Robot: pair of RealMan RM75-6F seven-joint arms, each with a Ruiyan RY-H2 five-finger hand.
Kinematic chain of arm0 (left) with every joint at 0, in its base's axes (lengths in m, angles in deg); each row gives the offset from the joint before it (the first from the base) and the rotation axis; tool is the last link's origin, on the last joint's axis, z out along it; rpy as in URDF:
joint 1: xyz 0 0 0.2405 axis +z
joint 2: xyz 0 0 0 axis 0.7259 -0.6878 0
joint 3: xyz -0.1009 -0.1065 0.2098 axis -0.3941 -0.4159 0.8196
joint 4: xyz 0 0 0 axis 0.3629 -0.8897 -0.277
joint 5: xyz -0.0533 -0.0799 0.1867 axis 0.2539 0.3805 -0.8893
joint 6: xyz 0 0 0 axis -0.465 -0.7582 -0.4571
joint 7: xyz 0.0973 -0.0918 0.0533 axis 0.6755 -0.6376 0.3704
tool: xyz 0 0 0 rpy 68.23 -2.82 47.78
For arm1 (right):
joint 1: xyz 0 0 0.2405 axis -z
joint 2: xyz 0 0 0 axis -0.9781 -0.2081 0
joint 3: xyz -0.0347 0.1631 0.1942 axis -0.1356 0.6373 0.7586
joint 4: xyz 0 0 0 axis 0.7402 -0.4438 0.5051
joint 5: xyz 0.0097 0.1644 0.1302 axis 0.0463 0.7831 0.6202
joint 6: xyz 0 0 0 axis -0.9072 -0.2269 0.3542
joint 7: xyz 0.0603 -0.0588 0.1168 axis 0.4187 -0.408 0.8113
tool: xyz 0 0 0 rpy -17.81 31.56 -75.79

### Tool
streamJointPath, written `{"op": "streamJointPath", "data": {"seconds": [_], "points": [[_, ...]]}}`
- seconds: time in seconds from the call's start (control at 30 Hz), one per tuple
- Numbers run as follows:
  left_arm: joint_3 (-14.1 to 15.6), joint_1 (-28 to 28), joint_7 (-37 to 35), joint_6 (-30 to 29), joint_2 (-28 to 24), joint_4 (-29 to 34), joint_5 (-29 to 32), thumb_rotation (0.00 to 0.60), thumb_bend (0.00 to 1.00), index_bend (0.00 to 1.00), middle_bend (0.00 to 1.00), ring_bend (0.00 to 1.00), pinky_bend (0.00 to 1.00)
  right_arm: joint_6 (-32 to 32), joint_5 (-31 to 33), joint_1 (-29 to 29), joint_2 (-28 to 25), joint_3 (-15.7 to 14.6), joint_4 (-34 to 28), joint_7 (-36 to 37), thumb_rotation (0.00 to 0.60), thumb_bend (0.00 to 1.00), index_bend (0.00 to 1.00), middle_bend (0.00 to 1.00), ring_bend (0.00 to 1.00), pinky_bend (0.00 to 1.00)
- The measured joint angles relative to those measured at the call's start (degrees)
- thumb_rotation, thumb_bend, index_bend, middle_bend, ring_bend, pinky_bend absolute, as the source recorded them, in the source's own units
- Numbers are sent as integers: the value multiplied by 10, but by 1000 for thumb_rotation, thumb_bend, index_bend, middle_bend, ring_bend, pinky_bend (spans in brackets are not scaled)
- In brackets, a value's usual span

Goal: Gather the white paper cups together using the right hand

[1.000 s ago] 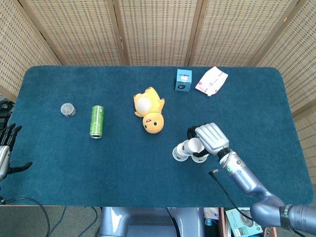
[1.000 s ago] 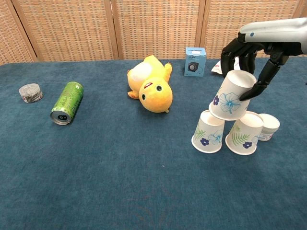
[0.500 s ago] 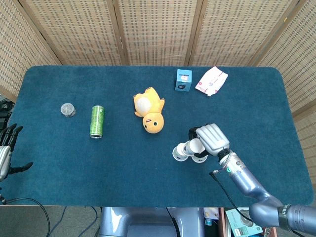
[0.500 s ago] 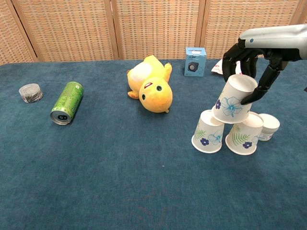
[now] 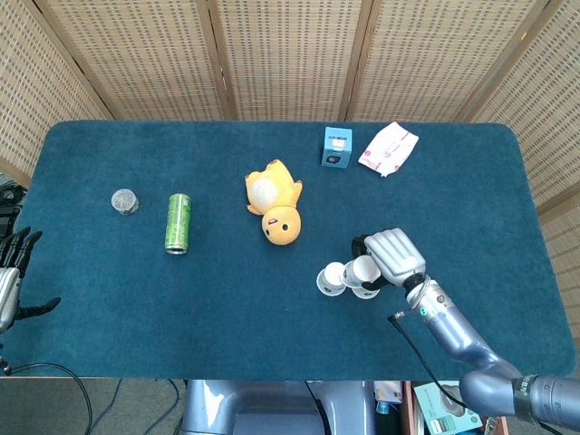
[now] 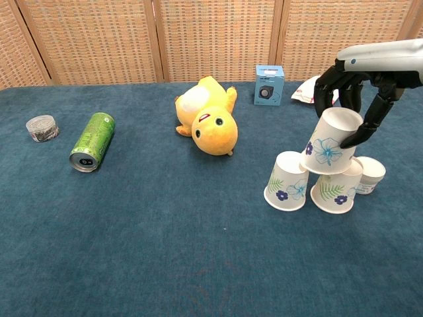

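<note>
Two white flowered paper cups stand upside down side by side on the blue table (image 6: 132,251), a left cup (image 6: 286,181) and a right cup (image 6: 337,187). A third flowered cup (image 6: 330,142) is tilted on top of them, leaning over the right one, and my right hand (image 6: 357,92) grips it at its upper end with dark fingers (image 6: 371,119). In the head view the right hand (image 5: 394,256) covers only the right edge of the cup cluster (image 5: 332,279). My left hand (image 5: 11,272) hangs off the table's left edge, fingers apart and holding nothing.
A small white tub (image 6: 370,175) sits just right of the cups. A yellow plush duck (image 6: 210,117), a green can lying down (image 6: 92,140), a small round tin (image 6: 41,127), a blue box (image 6: 269,84) and a white packet (image 5: 388,149) lie farther off.
The right hand has carried the top cup rightward and slightly down, from above the gap between the lower cups to over the right cup. The left hand has not moved.
</note>
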Motion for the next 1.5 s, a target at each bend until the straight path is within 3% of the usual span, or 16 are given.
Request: {"op": "streamJointPath", "data": {"seconds": [0.07,0.1,0.17,0.23,0.27,0.37,0.43,0.7,0.9,1.07,1.23,1.5], "points": [[0,0,0,0,0,0,0,600,71,0,0,0,0,2,-1,-1,-1,-2,1,1,600,273,497,529,539,496],[0,0,0,0,0,0,0,600,71,0,0,0,0,3,-3,-1,-1,-2,1,1,600,246,458,454,507,493],[0,0,0,0,0,0,0,600,71,0,0,0,0,10,-5,-1,-5,-4,-1,6,600,163,329,264,373,445],[0,0,1,0,1,-1,1,600,70,0,0,0,0,21,-7,-2,-10,-4,-4,18,600,58,164,59,138,306],[0,0,1,0,1,-1,1,600,70,0,0,0,0,24,-9,-2,-12,-4,-6,25,600,25,96,13,55,228],[0,-1,1,1,1,-1,1,600,71,0,0,0,0,30,-24,1,-18,-1,-8,57,600,0,2,0,0,48],[0,0,1,1,1,-1,2,600,70,0,0,0,0,28,-44,6,-21,1,-8,74,600,0,0,0,0,3],[1,0,-2,-1,0,0,-1,600,71,0,0,0,0,-30,-124,47,-63,3,-31,112,600,0,0,0,0,0],[4,4,-11,-9,-1,2,-13,600,71,0,0,0,0,-115,-212,110,-99,-16,-30,149,600,0,0,0,0,0],[12,14,-25,-25,-6,8,-32,600,71,0,0,0,0,-225,-288,184,-109,-45,21,175,600,0,0,0,0,0],[24,21,-37,-35,-13,15,-58,600,71,0,0,0,0,-333,-344,265,-87,-77,114,190,600,0,0,0,0,0],[41,41,-49,-81,-16,26,-111,600,70,0,0,0,0,-429,-393,354,-25,-116,174,184,600,0,0,0,0,0]]}}
